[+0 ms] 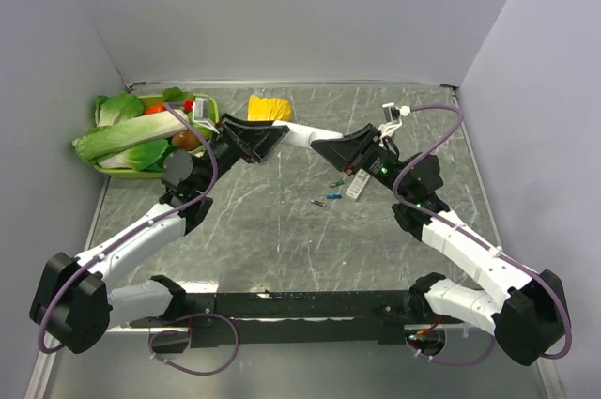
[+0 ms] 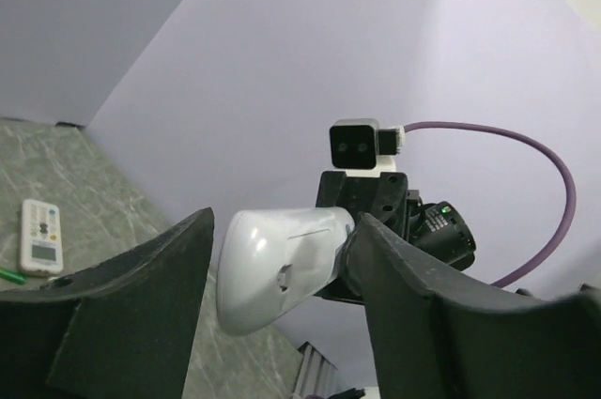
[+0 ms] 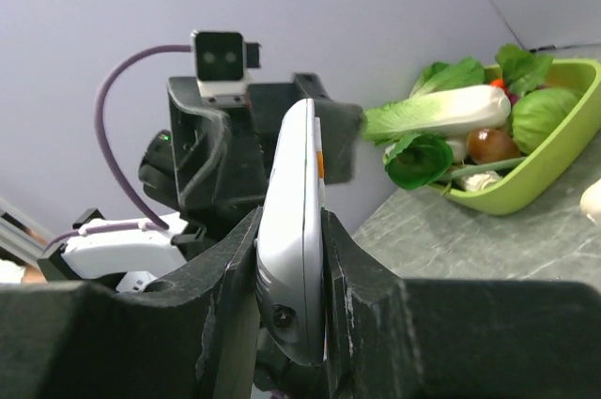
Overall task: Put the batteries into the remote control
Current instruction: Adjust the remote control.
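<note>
Bowl (image 1: 141,174): green, holding vegetables, far left on worktop (image 1: 282,249).
Left hand (image 1: 268,141): fingers flank remote's rounded end; cannot tell whether they press it.
Remote (image 1: 299,133): white, slim, smooth-backed, raised between both hands.
Batteries (image 1: 326,200): tiny blue, reddish and green sticks, loose on worktop.
Right hand (image 1: 321,147): pinching remote's other end by its faces.
Second remote (image 1: 357,185): white, lying just beside batteries.

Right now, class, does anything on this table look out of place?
Yes. A tray of vegetables sits at the table's far left, which is odd for a battery job. The batteries lie scattered loose mid-table, apart from one another.
</note>
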Motion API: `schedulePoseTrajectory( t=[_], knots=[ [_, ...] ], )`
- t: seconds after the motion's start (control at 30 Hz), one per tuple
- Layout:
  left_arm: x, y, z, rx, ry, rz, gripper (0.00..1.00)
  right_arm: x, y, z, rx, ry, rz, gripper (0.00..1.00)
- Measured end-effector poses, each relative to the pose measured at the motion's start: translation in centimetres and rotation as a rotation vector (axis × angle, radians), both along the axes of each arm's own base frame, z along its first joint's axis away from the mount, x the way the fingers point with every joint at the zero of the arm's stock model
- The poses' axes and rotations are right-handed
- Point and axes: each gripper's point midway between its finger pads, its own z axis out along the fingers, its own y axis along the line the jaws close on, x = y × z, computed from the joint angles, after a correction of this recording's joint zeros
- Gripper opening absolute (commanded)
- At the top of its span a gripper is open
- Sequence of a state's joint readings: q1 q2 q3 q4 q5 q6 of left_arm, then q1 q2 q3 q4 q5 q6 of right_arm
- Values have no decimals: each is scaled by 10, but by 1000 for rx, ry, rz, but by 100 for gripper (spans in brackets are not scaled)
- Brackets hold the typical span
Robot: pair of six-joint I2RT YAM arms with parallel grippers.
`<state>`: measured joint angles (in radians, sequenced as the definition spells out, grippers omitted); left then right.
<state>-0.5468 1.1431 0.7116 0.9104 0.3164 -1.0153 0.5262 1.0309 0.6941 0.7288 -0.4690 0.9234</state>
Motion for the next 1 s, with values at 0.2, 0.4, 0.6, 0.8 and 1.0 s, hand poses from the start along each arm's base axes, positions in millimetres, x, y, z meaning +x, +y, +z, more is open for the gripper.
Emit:
schedulePoseTrajectory(
  t=[0.2,0.4,0.6,0.8,1.0],
  knots=[
    [-1,2,8,-16,-26,-2,16,-4,0,2,28,1,11,11],
    [-8,3,17,-50,-33,-28,1,-8,-1,2,64,17,30,46],
    [-9,10,10,30,-34,14,1,-4,3,-37,-121,31,23,80],
    [6,30,-2,143,10,109,1,5,-6,-49,-417,-71,-32,93],
    [14,30,-1,240,67,125,1,5,-15,-36,-632,-280,-73,99]
  ],
)
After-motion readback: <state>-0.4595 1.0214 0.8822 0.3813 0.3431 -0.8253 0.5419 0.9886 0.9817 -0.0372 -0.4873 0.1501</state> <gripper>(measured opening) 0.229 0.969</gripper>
